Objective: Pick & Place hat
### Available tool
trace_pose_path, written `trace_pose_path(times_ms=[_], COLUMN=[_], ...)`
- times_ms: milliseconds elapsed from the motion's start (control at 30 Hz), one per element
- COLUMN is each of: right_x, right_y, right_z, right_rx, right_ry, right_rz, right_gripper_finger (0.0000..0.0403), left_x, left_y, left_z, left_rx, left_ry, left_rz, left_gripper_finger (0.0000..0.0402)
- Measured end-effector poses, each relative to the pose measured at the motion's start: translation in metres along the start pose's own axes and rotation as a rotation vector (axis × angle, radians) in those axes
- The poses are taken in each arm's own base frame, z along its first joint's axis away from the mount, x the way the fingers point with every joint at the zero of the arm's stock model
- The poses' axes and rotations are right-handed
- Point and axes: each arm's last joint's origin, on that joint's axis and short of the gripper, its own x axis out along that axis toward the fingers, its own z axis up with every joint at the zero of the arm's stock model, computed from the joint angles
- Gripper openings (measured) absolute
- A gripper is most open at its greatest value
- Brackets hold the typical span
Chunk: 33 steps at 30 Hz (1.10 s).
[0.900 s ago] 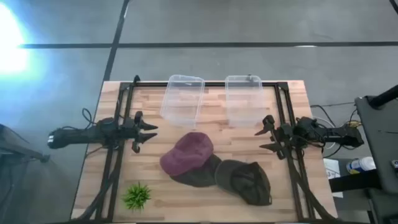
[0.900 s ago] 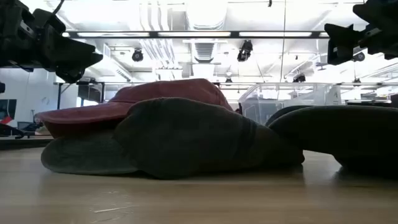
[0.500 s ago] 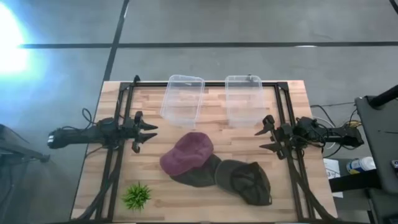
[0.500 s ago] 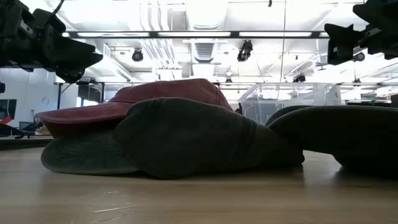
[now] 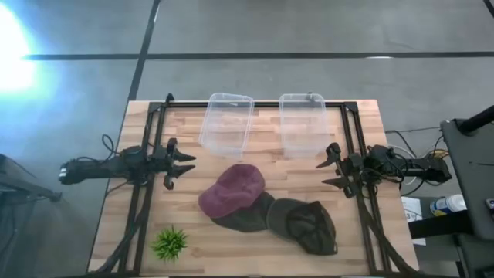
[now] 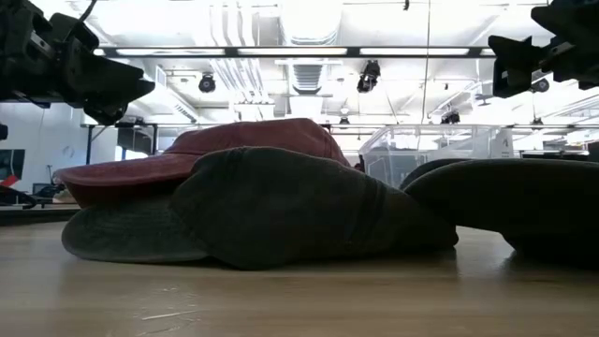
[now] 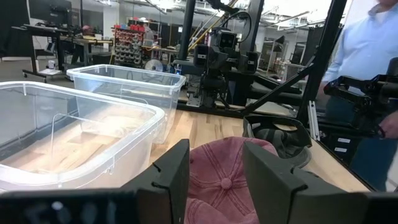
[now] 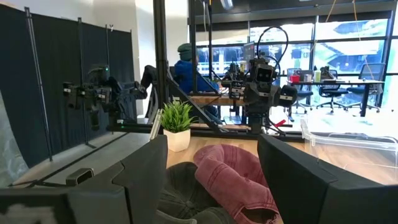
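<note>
Nothing is grasped yet; this looks like the start of the pick. The maroon cap [image 5: 232, 190] lies mid-surface atop a dark olive hat [image 5: 248, 216]. The left claw [image 5: 185, 165], at its 10 o'clock, hangs released, as does the right claw [image 5: 326, 173] at 3 o'clock. Next, one claw likely must descend onto the cap's crown.

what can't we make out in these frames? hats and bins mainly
- Dark hat, high view: mostly covered by the red hat; its shape is unclear.
- Olive hat, low view: cut off by the right edge.
- Bins, low view: lower parts hidden behind the hats; contents unseen.
- Plant, high view: too small to show a pot.
- Both grippers are open and hold nothing.
</note>
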Motion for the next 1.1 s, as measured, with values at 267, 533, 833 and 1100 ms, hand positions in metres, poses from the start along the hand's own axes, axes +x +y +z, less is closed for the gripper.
trace_pose_path(times_ms=[267, 533, 833, 1100], right_x=[0.0, 0.0, 0.0, 0.0], right_y=[0.0, 0.0, -0.0007, -0.0026], right_z=[0.0, 0.0, 0.0001, 0.0004], right_rx=[-0.001, -0.002, -0.03, 0.224], right_ry=[0.0, 0.0, -0.002, -0.021], right_rz=[0.0, 0.0, -0.023, -0.087], right_gripper_finger=[0.0247, 0.0247, 0.0247, 0.0247], left_x=[0.0, 0.0, 0.0, 0.0], left_y=[0.0, -0.0001, -0.0001, -0.0001], left_z=[0.0, 0.0, 0.0, 0.0], left_rx=[0.0, 0.0, 0.0, 0.0], left_ry=[0.0, 0.0, 0.0, 0.0], left_rz=[0.0, -0.001, -0.001, -0.001], left_gripper_finger=[0.0142, 0.0142, 0.0142, 0.0142])
